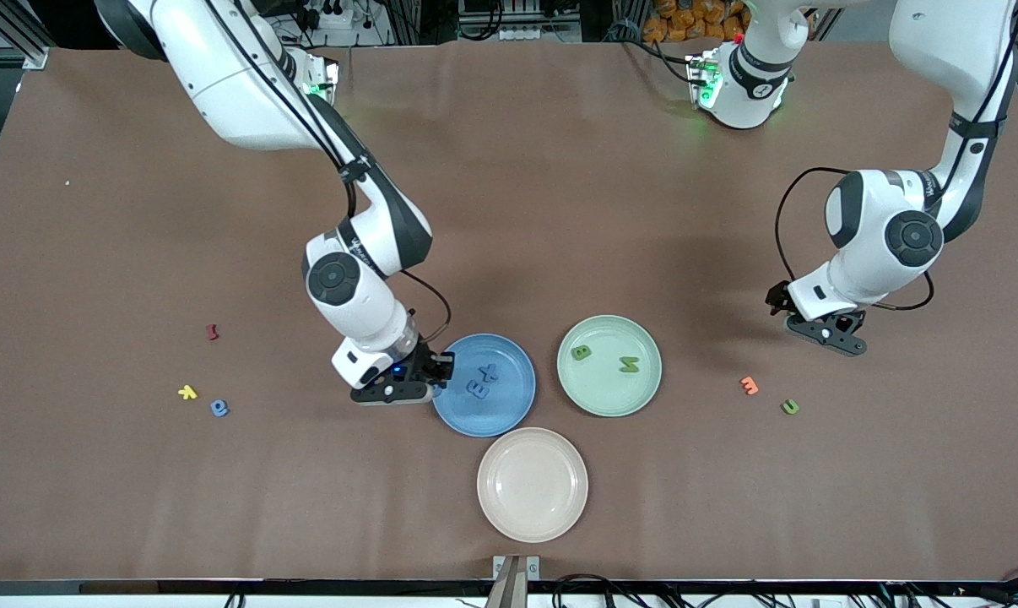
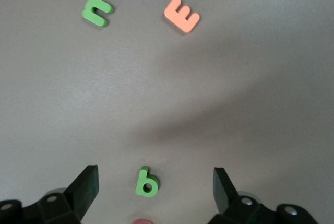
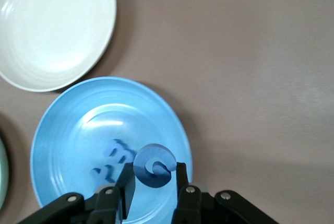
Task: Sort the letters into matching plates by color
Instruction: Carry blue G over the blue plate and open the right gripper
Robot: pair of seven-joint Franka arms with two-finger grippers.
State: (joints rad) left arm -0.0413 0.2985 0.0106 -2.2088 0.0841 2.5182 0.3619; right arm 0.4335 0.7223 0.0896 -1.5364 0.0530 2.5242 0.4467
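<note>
My right gripper (image 1: 438,371) is shut on a blue letter (image 3: 154,165) and holds it over the edge of the blue plate (image 1: 502,414) toward the right arm's end. Two blue letters (image 1: 482,382) lie in that plate. The mint green plate (image 1: 610,399) beside it holds two green letters (image 1: 582,352), (image 1: 629,365). My left gripper (image 1: 825,331) is open over a green letter b (image 2: 146,183), which lies on the table between its fingers. A green letter (image 1: 790,407) and a blue letter (image 1: 219,408) lie loose on the table.
A cream plate (image 1: 532,484) sits nearer the front camera than the other two plates. An orange letter (image 1: 749,385) lies beside the loose green one. A yellow letter (image 1: 187,392) and a dark red letter (image 1: 213,332) lie near the loose blue one.
</note>
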